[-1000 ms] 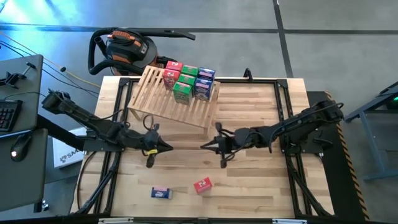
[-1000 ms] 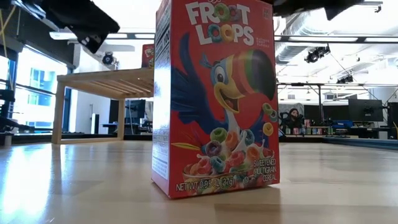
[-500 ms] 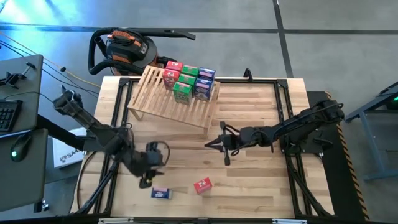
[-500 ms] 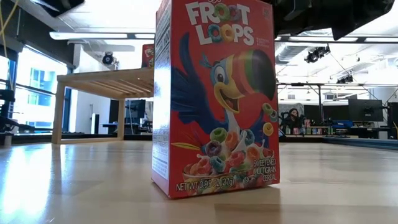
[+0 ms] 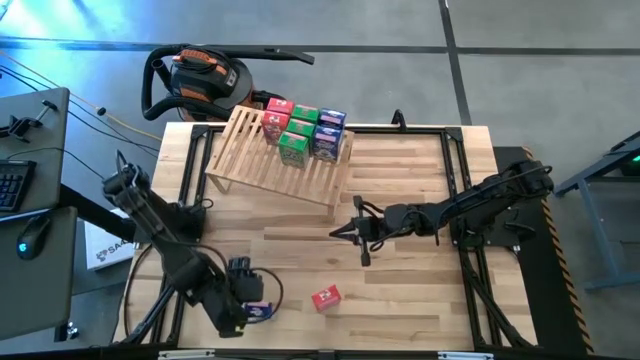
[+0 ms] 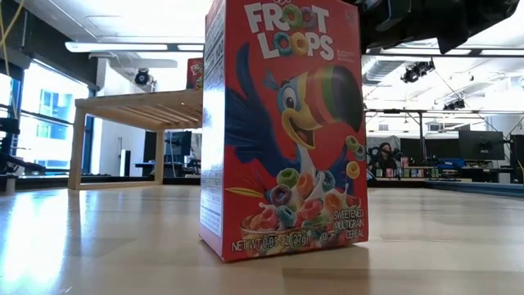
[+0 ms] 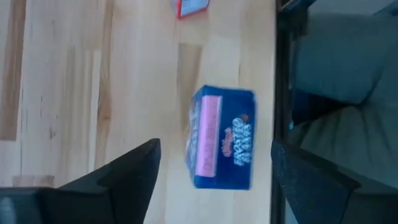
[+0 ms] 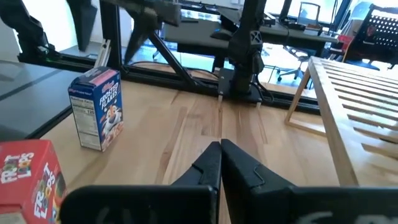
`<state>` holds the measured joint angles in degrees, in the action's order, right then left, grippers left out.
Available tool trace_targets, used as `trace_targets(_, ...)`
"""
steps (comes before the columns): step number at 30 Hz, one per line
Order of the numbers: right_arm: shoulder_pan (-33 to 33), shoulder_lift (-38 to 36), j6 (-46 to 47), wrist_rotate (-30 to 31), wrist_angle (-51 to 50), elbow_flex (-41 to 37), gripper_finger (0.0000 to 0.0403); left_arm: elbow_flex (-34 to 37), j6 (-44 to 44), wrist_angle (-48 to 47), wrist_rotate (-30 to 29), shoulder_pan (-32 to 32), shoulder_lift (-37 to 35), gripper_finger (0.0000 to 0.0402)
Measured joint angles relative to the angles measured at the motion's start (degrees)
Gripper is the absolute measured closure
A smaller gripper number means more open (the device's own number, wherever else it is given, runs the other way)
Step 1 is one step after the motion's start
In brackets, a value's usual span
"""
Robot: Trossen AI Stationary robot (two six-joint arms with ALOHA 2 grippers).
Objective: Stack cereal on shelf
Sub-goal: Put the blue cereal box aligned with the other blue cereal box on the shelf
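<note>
The wooden slatted shelf (image 5: 280, 165) stands on its legs at the table's far left, with several red, green and blue cereal boxes (image 5: 305, 130) at its far end. A blue cereal box (image 7: 224, 137) stands upright on its base near the table's front edge (image 8: 96, 109). To its right stands a red one (image 5: 325, 297), which fills the low view (image 6: 286, 123). My left gripper (image 7: 214, 152) hovers open over the blue box, one finger on either side and apart from it. My right gripper (image 5: 338, 232) is shut above the table's middle.
A vacuum cleaner (image 5: 200, 80) sits on the floor behind the table's far edge. Black frame rails (image 5: 460, 190) run along the table's sides. Bare tabletop (image 5: 420, 300) lies right of the red box.
My left gripper has swung from the table's middle toward the near edge, coming over the blue box, and has opened. The boxes have not moved.
</note>
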<state>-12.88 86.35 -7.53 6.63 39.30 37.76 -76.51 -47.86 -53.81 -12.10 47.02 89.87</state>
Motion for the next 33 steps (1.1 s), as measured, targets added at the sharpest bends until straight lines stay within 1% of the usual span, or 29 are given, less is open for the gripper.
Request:
trace_targets(6,-0.02,0.00,1.28,-0.22,0.31,0.00,0.0403,0.00,-0.02,-0.16,0.00,1.02,2.97,0.0092)
trace_targets(14,-0.02,0.00,1.91,-0.28,0.25,0.00,0.0403,0.00,1.92,0.31,-0.05,1.54,6.44,0.0091)
trace_targets(19,-0.02,0.00,2.75,-0.63,0.23,0.00,0.0403,0.00,1.47,0.13,-0.39,1.52,7.99,0.0096)
trace_targets(24,-0.02,0.00,3.64,-0.90,0.34,0.00,0.0403,0.02,2.32,-0.09,-0.73,1.45,8.76,0.0128)
trace_targets(30,-0.59,0.00,4.13,-0.87,0.21,0.00,0.0403,0.02,5.07,-0.41,-3.02,1.41,8.76,0.0194)
trace_targets(33,-1.30,0.00,4.13,-0.88,0.30,0.00,0.0403,0.02,7.79,-1.18,-3.64,1.13,8.60,0.0225)
